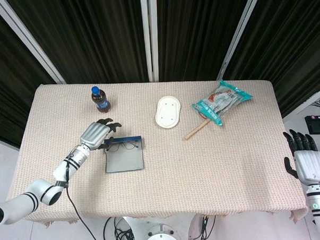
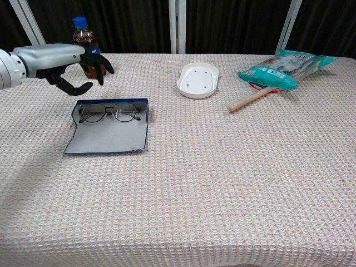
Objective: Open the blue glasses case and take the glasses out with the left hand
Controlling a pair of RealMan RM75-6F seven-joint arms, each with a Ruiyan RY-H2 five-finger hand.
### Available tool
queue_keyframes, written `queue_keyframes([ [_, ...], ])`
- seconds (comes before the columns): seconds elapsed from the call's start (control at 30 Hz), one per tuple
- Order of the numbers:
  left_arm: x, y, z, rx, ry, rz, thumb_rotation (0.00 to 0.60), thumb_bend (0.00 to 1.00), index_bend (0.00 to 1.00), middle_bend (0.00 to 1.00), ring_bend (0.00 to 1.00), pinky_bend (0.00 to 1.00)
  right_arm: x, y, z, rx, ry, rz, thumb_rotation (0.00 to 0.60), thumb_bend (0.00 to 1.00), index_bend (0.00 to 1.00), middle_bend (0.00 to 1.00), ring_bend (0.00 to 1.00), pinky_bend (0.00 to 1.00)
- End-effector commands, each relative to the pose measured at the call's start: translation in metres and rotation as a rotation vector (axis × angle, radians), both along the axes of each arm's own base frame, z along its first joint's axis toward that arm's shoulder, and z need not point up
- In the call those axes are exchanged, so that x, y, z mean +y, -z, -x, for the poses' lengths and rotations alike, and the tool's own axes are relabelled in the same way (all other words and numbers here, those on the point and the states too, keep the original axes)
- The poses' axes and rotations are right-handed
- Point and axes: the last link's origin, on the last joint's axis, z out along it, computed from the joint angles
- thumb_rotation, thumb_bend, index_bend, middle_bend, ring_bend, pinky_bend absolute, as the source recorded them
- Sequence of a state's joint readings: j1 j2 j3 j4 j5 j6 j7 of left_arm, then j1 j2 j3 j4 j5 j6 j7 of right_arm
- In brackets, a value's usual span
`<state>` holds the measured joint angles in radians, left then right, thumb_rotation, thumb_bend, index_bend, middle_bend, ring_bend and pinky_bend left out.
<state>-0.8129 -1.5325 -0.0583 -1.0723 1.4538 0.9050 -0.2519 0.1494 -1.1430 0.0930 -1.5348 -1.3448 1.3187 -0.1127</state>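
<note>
Dark pleated curtains with pale upright posts close off the room behind, and below them we see the tabletop (image 1: 215, 160) covered in a beige woven cloth. Our left hand (image 2: 67, 61) hovers above the cloth with its dark fingers (image 2: 100, 65) curved downward and apart, holding nothing. Just beside it, toward the front edge of the tabletop and a little to its right, lies the blue glasses case (image 2: 108, 133), opened out flat. Its long axis runs left to right across the tabletop, the blue tray half on the side nearest the hand and the grey lining of the flap spread toward the front edge. The glasses (image 2: 109, 112) rest in the tray half, lenses side by side along that same left-right axis; the hand does not touch them. Behind the hand, close to its fingertips in the chest view, stands a cola bottle (image 1: 99, 98) with a blue cap. Well off to the hand's right sit a white oval dish (image 2: 197, 79), then a wooden stick (image 2: 250, 98) lying at a slant, one end tucked under a teal snack bag (image 2: 286, 62). Our right hand (image 1: 306, 161) hangs beyond the far right edge of the tabletop, well apart from everything, fingers straight and slightly spread, empty
</note>
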Motion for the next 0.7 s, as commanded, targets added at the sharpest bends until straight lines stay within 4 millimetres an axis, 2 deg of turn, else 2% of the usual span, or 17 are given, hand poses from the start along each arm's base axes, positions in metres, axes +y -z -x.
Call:
queue_keyframes([
  [0.03,-0.012,-0.002,-0.006,-0.025,0.019,-0.054,0.600,0.43,0.21,0.25,0.12,0.26,-0.001,0.001,0.001,0.001,0.001,-0.005,0.600,0.50,0.00,0.00,0.00,0.00],
  [0.1,-0.014,0.002,-0.006,-0.011,0.003,-0.042,0.600,0.38,0.25,0.26,0.12,0.26,-0.001,0.002,0.000,-0.002,-0.002,-0.009,0.600,0.50,0.00,0.00,0.00,0.00],
  [0.3,-0.008,0.016,-0.009,0.016,-0.072,0.008,0.600,0.37,0.33,0.27,0.12,0.26,0.001,0.004,0.002,-0.007,-0.003,-0.014,0.600,0.50,0.00,0.00,0.00,0.00],
  [0.47,-0.004,0.026,-0.021,0.035,-0.081,0.047,0.600,0.31,0.33,0.27,0.12,0.26,0.001,0.000,0.004,-0.008,0.003,-0.003,0.600,0.51,0.00,0.00,0.00,0.00],
  [0.7,0.002,0.032,-0.029,0.040,-0.105,0.066,0.600,0.29,0.34,0.27,0.12,0.26,0.000,-0.002,0.005,-0.008,0.002,0.000,0.600,0.50,0.00,0.00,0.00,0.00],
])
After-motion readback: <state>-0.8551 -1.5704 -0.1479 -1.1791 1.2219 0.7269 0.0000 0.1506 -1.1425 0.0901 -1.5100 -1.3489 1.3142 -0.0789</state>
